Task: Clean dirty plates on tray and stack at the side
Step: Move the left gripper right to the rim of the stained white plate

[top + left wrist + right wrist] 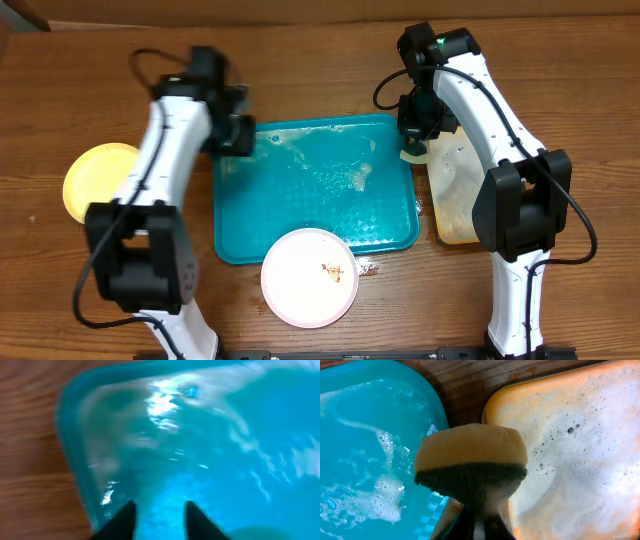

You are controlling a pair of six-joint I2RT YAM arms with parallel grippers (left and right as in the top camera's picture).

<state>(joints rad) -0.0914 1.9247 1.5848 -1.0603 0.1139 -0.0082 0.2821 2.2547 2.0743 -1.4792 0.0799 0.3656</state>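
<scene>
The blue tray (pixel 300 205) is soapy, with no plate inside. The yellow plate (pixel 98 180) sits on the table (pixel 60 90) to the left. The white plate (pixel 300 290) overlaps the tray's front edge and has brown bits (pixel 331 269), so it needs washing. Nothing is stacked yet. The right gripper (pixel 479 526) squeezes the sponge (pixel 470 452). The left gripper (pixel 157 520) has its fingers apart and holds nothing.

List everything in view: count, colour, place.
teal tray: one, teal, table centre, soapy
tan tray: one, tan, right of teal tray, foamy
yellow plate: one, pale yellow, table's left side
white plate: one, white with brown smear, overlapping teal tray's near edge
sponge: one, yellow with dark scrub side, in right pincer
table: one, brown wood, under everything
left pincer: one, black, open over teal tray's far-left corner
right pincer: one, black, shut on sponge
</scene>
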